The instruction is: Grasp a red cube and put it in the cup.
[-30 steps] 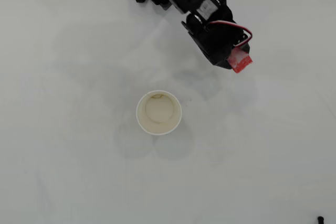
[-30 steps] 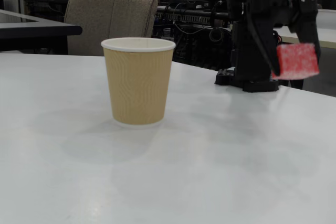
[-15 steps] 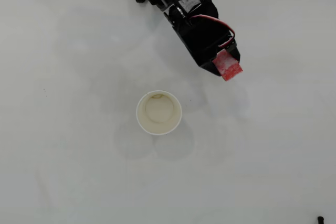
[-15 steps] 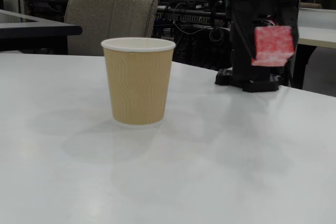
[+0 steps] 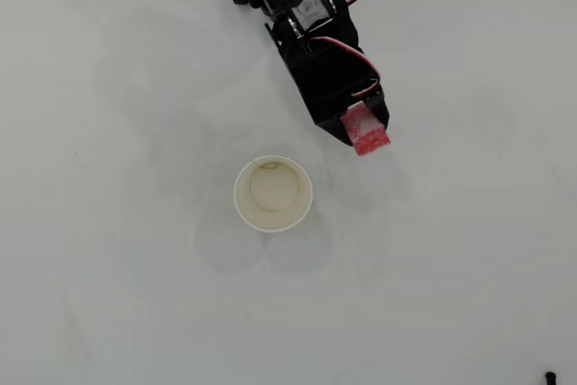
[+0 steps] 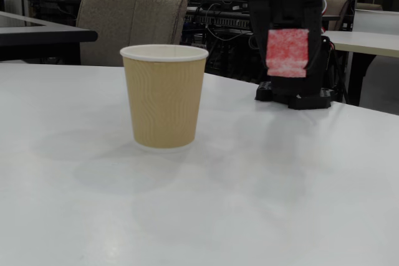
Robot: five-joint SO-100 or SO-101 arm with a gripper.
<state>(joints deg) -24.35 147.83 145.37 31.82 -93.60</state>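
Gripping red cube (image 5: 366, 132) clamped in tool (image 5: 361, 135), lifted off worktop (image 5: 108, 295), up-right of paper cup (image 5: 273, 194) in overhead view.

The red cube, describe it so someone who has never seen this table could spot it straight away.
On the plain white table, find the black robot arm reaching in from the top edge of the overhead view. The gripper at its tip holds the red cube in the air, up and right of the paper cup. It is the only red block in the scene, its faces scuffed whitish.
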